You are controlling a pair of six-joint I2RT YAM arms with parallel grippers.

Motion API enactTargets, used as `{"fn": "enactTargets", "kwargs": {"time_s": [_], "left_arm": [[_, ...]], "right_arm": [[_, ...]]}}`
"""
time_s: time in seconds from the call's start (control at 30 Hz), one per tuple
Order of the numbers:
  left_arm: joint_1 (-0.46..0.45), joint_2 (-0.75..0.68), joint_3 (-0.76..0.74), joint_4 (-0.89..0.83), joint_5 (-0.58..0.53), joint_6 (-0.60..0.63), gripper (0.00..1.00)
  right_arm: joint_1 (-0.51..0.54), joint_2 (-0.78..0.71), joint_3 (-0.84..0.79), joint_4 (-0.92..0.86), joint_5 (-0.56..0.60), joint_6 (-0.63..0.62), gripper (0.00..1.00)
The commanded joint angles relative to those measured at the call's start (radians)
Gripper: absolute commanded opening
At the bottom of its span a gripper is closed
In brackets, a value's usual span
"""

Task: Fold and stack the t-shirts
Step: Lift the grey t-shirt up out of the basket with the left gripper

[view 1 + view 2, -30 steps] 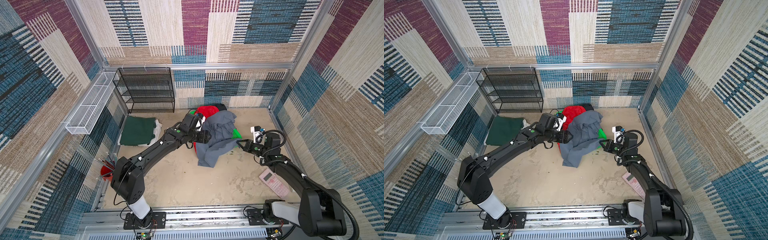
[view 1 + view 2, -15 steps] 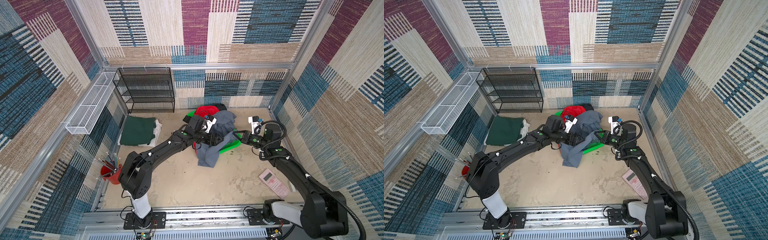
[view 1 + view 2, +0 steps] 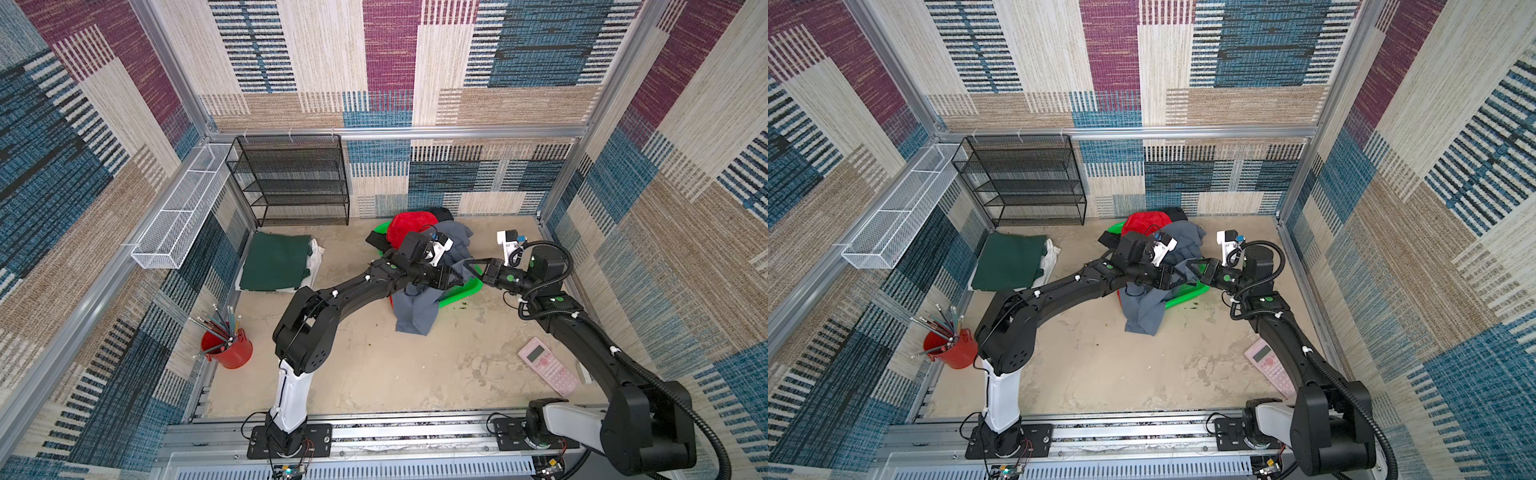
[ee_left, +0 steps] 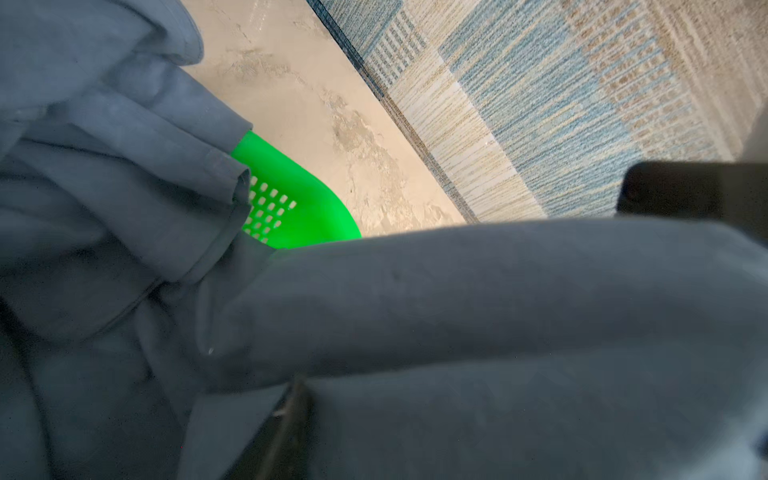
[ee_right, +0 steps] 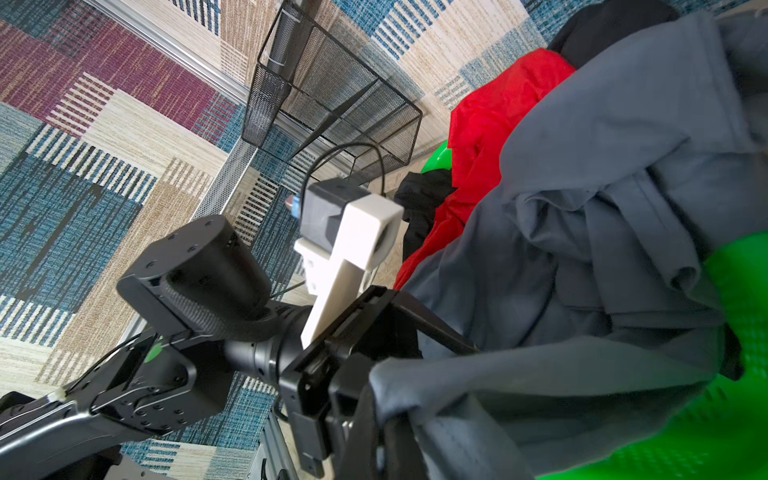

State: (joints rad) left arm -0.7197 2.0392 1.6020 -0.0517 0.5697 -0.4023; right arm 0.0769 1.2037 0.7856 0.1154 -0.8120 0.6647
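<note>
A slate grey t-shirt [image 3: 415,307] [image 3: 1144,307] hangs crumpled out of the green mesh basket [image 3: 461,293] onto the floor. A red t-shirt [image 3: 409,226] and a black t-shirt [image 3: 442,214] lie in the basket behind it. At the left, the dark green t-shirt [image 3: 274,266] lies folded on the white one [image 3: 316,257]. My right gripper [image 3: 467,264] [image 5: 390,415] is shut on a stretched band of grey cloth [image 5: 540,374]. My left gripper [image 3: 457,275] meets it tip to tip. One left finger [image 5: 440,330] lies on that band; the other is hidden.
A black mesh rack [image 3: 291,183] stands at the back wall, with a white wire basket [image 3: 183,208] on the left wall. A red cup of pencils [image 3: 227,349] stands front left. A pink calculator [image 3: 547,365] lies front right, beside the right arm.
My left gripper has moved right across the grey t-shirt to the right gripper, and its jaws have narrowed. The right gripper has moved back and left with the cloth.
</note>
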Motion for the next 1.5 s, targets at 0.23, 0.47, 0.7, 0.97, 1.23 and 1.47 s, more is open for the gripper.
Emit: {"fn": "enactTargets", "kwargs": {"time_s": [0.23,0.47,0.7,0.97,1.23,1.47], "left_arm": [[0.022,-0.017,0.203,-0.157,-0.142,0.045,0.00],[0.093,-0.118,0.378,-0.274,-0.270,0.120,0.00],[0.138,-0.197,0.672,-0.426,-0.465,0.279,0.00],[0.183,-0.329,0.781,-0.515,-0.737,0.417,0.00],[0.312,-0.542,0.657,-0.453,-0.905,0.436,0.00],[0.404,-0.619,0.626,-0.459,-0.937,0.438,0.00]], "right_arm": [[0.000,-0.088,-0.026,-0.019,0.049,-0.022,0.30],[0.000,-0.180,-0.032,-0.115,0.219,-0.085,0.99],[0.000,-0.121,0.031,-0.288,0.422,-0.155,0.99],[0.000,0.082,0.090,-0.331,0.607,-0.234,0.98],[0.000,0.238,0.137,-0.280,0.593,-0.258,0.98],[0.034,0.420,0.286,-0.304,0.515,-0.310,0.93]]}}
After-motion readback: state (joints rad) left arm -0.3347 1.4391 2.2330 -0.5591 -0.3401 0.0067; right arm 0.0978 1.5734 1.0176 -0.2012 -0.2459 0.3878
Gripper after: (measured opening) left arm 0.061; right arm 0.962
